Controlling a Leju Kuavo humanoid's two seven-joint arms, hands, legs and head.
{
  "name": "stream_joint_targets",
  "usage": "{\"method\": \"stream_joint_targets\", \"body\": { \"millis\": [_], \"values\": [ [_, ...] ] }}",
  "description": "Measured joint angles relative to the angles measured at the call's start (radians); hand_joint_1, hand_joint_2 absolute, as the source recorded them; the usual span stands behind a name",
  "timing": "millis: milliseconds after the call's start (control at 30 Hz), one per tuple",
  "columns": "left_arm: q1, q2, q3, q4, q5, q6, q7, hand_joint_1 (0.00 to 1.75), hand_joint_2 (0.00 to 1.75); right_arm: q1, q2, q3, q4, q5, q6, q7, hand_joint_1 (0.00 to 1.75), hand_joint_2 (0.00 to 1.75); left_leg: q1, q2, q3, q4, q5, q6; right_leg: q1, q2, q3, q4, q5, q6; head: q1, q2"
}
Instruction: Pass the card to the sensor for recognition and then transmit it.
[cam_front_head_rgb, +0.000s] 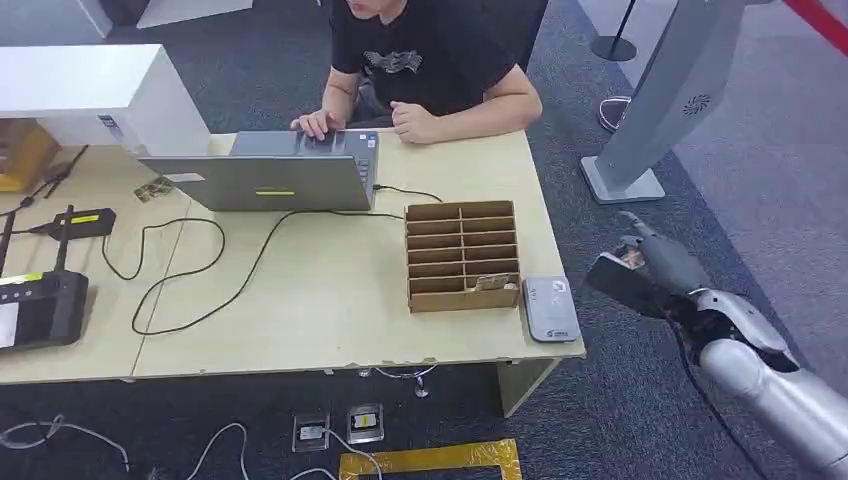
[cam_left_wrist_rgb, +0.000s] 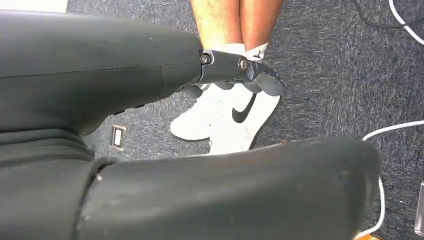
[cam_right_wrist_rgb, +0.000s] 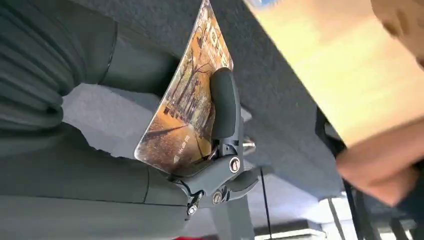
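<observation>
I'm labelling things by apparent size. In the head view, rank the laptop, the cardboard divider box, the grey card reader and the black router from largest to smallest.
1. laptop
2. cardboard divider box
3. black router, though the picture's edge cuts it off
4. grey card reader

The reader lies nearest the camera and looks smallest anyway.
</observation>
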Motion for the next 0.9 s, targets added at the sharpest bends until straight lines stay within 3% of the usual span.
{"method": "stream_joint_targets", "body": {
  "millis": [233,467,567,667,767,900],
  "values": [
    [0.000,0.000,0.000,0.000,-0.004,0.000,-0.002,0.00,0.00,-0.041,-0.016,-0.062,-0.040,0.022,-0.004,-0.019,1.75,1.75,0.000,0.000,-0.001,0.000,0.000,0.000,0.000,0.000,0.000,0.000,0.000,0.000,0.000,0.000],
    [-0.003,0.000,0.000,0.000,-0.021,0.000,-0.020,0.00,0.00,-0.221,0.013,-0.072,-0.021,0.047,0.037,-0.098,1.75,1.75,0.000,0.001,-0.001,0.000,0.000,0.000,0.000,0.001,0.000,0.001,0.000,0.000,0.000,0.000],
    [-0.008,-0.001,0.000,0.000,-0.023,0.000,-0.024,0.00,0.00,-0.290,0.093,-0.036,0.041,0.088,0.013,-0.149,1.75,1.75,0.001,0.002,-0.001,-0.001,0.000,0.000,0.001,0.003,0.000,0.001,0.000,0.000,0.000,0.000],
    [-0.015,-0.003,0.000,0.000,-0.028,0.000,-0.034,0.00,0.00,-0.349,0.214,0.012,0.143,0.135,-0.033,-0.192,1.75,1.75,0.002,0.002,-0.001,-0.001,0.001,-0.001,0.002,0.004,0.000,0.002,0.000,0.000,0.000,0.000],
    [-0.021,-0.003,0.000,-0.001,-0.035,0.000,-0.036,0.00,0.00,-0.398,0.349,0.052,0.259,0.178,-0.060,-0.195,1.75,1.75,0.004,0.002,-0.001,0.000,0.002,-0.003,0.004,0.004,-0.001,0.002,0.001,-0.001,-0.002,0.000],
    [-0.022,-0.003,-0.001,-0.001,-0.047,0.000,-0.036,0.00,0.00,-0.420,0.483,0.083,0.379,0.206,-0.068,-0.187,1.75,1.75,0.005,0.000,-0.001,0.000,0.002,-0.003,0.005,0.001,-0.001,0.002,0.001,-0.002,-0.001,0.000]
  ]
}}
